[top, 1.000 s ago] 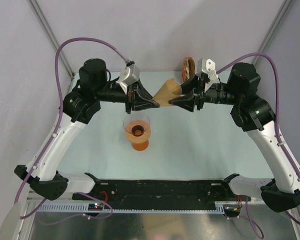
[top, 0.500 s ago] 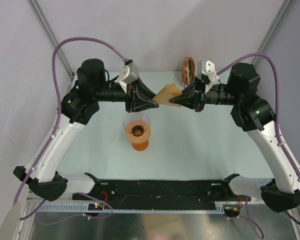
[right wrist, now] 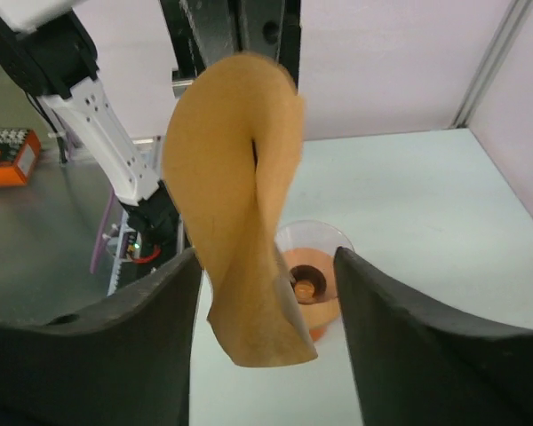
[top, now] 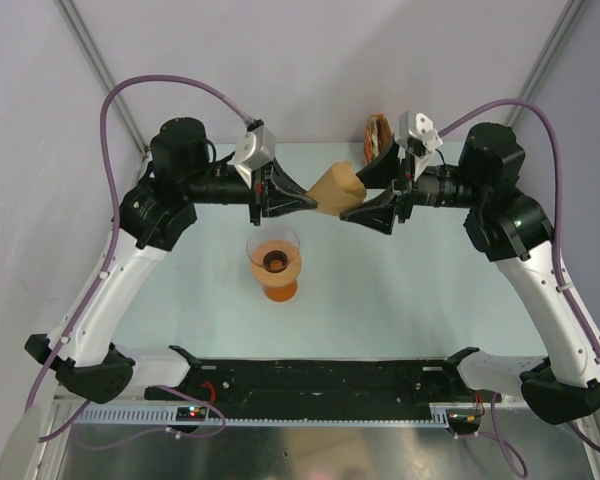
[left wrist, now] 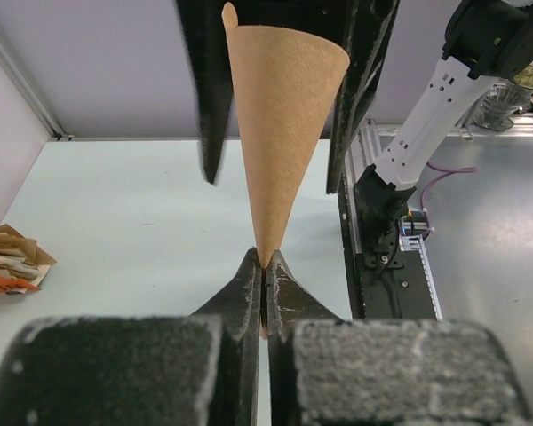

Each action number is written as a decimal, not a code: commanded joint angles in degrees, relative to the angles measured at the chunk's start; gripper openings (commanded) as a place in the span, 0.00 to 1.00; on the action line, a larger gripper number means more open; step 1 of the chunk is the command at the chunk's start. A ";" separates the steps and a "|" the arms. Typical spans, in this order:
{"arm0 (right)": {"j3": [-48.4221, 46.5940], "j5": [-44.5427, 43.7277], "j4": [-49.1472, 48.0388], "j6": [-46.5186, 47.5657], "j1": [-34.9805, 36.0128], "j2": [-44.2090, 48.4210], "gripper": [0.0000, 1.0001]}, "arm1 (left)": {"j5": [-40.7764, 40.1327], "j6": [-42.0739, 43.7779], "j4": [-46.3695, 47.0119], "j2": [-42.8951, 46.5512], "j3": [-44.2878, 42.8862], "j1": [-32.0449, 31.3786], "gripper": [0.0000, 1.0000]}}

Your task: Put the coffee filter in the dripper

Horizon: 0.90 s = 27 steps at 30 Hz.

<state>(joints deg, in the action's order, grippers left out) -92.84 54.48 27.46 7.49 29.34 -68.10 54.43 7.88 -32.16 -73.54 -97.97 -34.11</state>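
Observation:
The coffee filter (top: 338,186) is a tan paper cone held in the air above the table's far middle. My left gripper (top: 313,205) is shut on its pointed tip, which shows clearly in the left wrist view (left wrist: 263,266), with the filter (left wrist: 280,115) widening away from it. My right gripper (top: 366,190) is open, its fingers either side of the filter's wide end without pinching it. In the right wrist view the filter (right wrist: 235,204) hangs between the open fingers of that gripper (right wrist: 266,302). The peach-orange dripper (top: 274,258) stands below and nearer, also visible in the right wrist view (right wrist: 315,275).
An upright bundle of brown-and-orange papers (top: 377,135) stands at the table's far edge behind the right gripper, and it also shows in the left wrist view (left wrist: 9,257). A black rail (top: 320,380) runs along the near edge between the arm bases.
My right gripper has opened and let go of the filter's wide end, its fingers now spread around it. The left gripper still pinches the tip.

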 commanded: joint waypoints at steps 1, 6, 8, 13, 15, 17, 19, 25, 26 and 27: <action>-5.29 2.32 -6.25 -9.39 -0.64 -1.35 0.72 | 2.20 3.39 1.45 2.05 0.84 -0.70 0.00; -6.80 4.05 -10.18 -14.61 0.86 -3.57 0.81 | 1.78 4.38 1.46 1.83 1.13 -1.76 0.00; -6.93 3.59 -10.53 -14.63 1.85 -4.01 0.80 | 1.48 4.17 1.42 1.69 0.92 -1.99 0.00; -7.45 2.76 -8.50 -12.22 2.64 -4.21 0.64 | 0.79 3.30 1.33 1.86 0.95 -2.01 0.00; -7.58 2.59 -7.21 -10.82 2.34 -4.06 0.59 | 0.42 3.15 1.32 2.23 1.27 -1.90 0.00; -7.57 2.57 -6.43 -9.70 1.87 -3.89 0.53 | 0.17 3.01 1.31 2.49 1.60 -1.92 0.00; -7.61 2.65 -6.30 -9.16 1.55 -3.78 0.47 | -0.02 2.91 1.34 2.60 1.94 -1.93 0.00; -7.64 3.17 -6.82 -9.64 0.71 -3.29 0.14 | -0.16 2.70 1.39 2.56 2.48 -1.64 0.00; -7.63 3.30 -6.95 -10.01 0.41 -3.19 0.08 | -0.14 2.51 1.39 2.45 2.46 -1.57 0.00; -7.63 3.29 -7.19 -10.42 0.12 -3.06 0.06 | -0.09 2.28 1.35 2.31 2.32 -1.44 0.00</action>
<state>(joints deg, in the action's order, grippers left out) -98.17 57.08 21.50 -2.28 30.44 -72.53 54.26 10.57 -32.08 -72.31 -95.53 -35.77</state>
